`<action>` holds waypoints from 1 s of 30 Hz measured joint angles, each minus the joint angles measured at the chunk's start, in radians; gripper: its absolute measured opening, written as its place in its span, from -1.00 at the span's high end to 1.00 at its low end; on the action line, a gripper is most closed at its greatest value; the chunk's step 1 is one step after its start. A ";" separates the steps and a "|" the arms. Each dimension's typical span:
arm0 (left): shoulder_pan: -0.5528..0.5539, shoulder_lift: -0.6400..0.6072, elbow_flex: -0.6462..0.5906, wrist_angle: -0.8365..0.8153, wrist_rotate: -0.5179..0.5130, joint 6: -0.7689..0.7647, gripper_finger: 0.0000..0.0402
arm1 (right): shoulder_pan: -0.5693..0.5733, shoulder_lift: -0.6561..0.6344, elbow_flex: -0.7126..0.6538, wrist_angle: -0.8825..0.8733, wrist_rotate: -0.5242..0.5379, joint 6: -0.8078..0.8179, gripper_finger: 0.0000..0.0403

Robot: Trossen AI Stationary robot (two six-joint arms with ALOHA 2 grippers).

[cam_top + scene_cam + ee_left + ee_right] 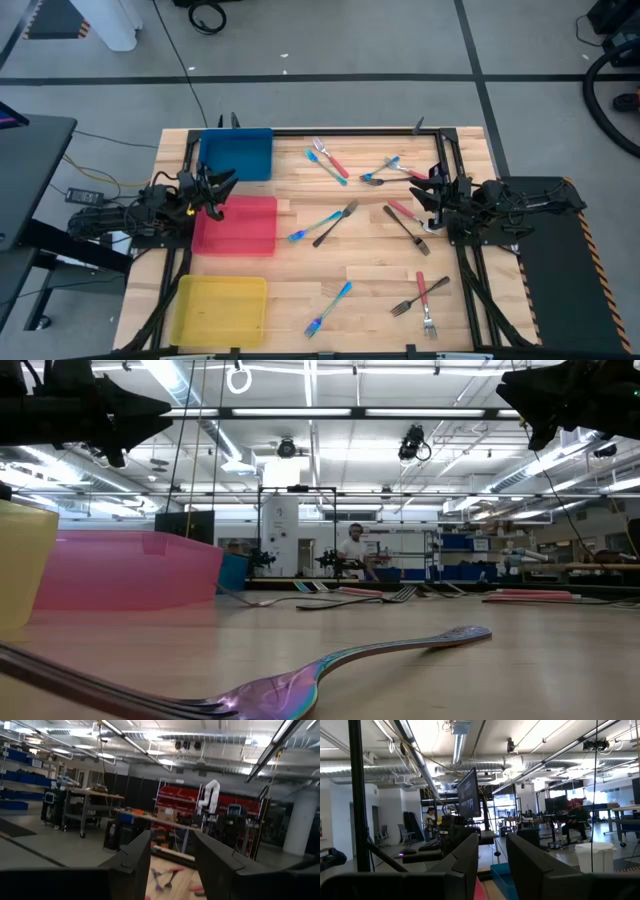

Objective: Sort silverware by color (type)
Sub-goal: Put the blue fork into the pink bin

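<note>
Silverware [335,222] is lying scattered over the worktop [360,300], all to the right of the red tray [236,226]; nothing sorted yet. Left pincer [222,187] is hovering at that tray's upper-left corner, fingers apart, empty. Right pincer [430,190] is hanging beyond the forks, likewise apart, empty.

Risk: crossed forks right of the red tray may lift together, mixing colours.

High view is showing handle colours; low view only edge-on forks.

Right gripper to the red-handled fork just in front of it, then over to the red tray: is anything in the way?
Nothing visible blocks the right gripper from the red-handled fork. Toward the red tray, a blue-handled fork and a dark fork lie across the middle of the table; carrying above them avoids both.
</note>
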 joint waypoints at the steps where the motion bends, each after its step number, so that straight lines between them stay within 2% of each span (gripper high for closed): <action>1: 0.000 0.000 0.000 -0.003 0.000 0.000 0.23 | 0.000 0.005 0.000 0.006 0.000 0.012 0.44; 6: 0.000 0.000 0.000 -0.002 -0.001 -0.012 0.18 | 0.000 0.024 0.000 0.042 0.002 0.030 0.43; 10: 0.000 0.013 0.000 -0.001 -0.001 -0.042 0.22 | 0.000 0.031 0.000 0.049 0.048 0.027 0.43; 14: 0.000 0.081 0.024 -0.032 -0.001 -0.062 0.26 | 0.000 0.031 0.000 0.049 0.097 0.011 0.43; 18: 0.000 0.220 0.104 -0.041 -0.001 -0.057 0.26 | 0.000 0.031 0.000 0.049 0.114 0.006 0.43; 30: 0.000 0.800 0.377 -0.044 0.032 -0.028 0.26 | 0.000 0.031 0.000 0.063 0.134 -0.018 0.43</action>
